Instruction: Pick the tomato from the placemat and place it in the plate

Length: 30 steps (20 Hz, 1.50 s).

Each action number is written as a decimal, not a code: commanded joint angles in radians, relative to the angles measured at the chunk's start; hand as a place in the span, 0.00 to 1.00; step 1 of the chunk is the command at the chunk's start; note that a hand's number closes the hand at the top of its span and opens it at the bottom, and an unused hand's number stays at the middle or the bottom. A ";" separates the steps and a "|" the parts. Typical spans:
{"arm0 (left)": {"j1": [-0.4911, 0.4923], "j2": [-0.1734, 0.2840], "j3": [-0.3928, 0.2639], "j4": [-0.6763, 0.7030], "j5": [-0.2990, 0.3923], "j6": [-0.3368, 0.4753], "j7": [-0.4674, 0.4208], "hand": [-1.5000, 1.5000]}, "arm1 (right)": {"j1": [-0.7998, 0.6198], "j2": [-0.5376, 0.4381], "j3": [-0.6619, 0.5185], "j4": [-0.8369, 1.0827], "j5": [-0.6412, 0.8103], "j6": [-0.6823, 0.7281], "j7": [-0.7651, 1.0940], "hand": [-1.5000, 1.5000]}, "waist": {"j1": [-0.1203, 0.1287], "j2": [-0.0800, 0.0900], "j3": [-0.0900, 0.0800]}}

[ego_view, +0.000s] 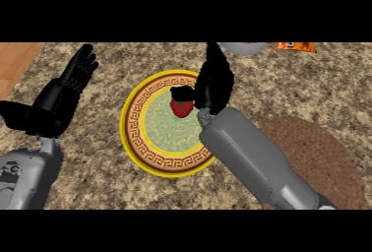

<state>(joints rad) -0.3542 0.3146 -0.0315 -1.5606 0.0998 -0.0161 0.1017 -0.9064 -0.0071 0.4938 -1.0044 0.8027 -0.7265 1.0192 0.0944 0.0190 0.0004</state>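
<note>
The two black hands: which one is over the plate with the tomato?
The right hand, open by the red tomato on the yellow-rimmed plate. The left hand rests open beside the plate.

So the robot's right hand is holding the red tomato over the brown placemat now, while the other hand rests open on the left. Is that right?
Not quite. In the head view the right hand has let go of the tomato on the plate, not the brown placemat, which lies bare further right. The left hand does rest open at the left.
</note>
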 commanded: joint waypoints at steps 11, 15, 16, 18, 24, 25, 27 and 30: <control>0.069 0.029 0.061 -0.039 0.012 0.006 0.038 0.50 | 0.131 0.007 0.065 -0.176 0.069 -0.424 0.158 0.00 | -0.101 -0.032 0.000; 0.089 -0.013 0.051 -0.013 -0.022 0.035 -0.028 0.50 | 0.282 0.007 0.062 -0.313 0.155 -0.434 0.136 0.00 | -0.115 -0.028 -0.001; 0.141 0.025 0.079 -0.074 0.006 0.007 -0.006 0.50 | 0.365 -0.032 0.050 -0.405 0.146 -0.389 0.096 0.00 | -0.114 -0.030 0.000; 0.105 0.014 0.085 -0.027 0.007 0.010 0.007 0.50 | 0.486 -0.026 0.091 -0.536 0.220 -0.344 0.102 0.00 | -0.124 -0.029 -0.001; 0.070 0.045 0.111 -0.063 0.015 -0.015 0.052 0.50 | 0.791 -0.113 0.176 -0.866 0.300 -0.264 0.076 0.00 | -0.115 -0.025 0.000; 0.179 0.005 0.078 -0.106 0.002 -0.021 -0.010 0.50 | 0.789 -0.103 0.153 -0.913 0.328 -0.210 0.087 0.00 | -0.105 -0.025 -0.001; 0.058 0.006 0.088 -0.016 -0.013 -0.004 0.024 0.50 | 0.904 -0.162 0.208 -0.941 0.325 -0.287 0.041 0.00 | -0.112 -0.021 0.000; 0.106 -0.013 0.068 -0.068 -0.034 0.006 0.030 0.50 | 1.026 -0.236 0.239 -1.076 0.323 -0.280 0.031 0.00 | -0.110 -0.023 0.000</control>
<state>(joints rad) -0.2496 0.3236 0.0532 -1.6252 0.0864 -0.0204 0.1261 -0.0595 -0.1672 0.6670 -1.9455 1.1017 -1.0063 1.0796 -0.0148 -0.0047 -0.0002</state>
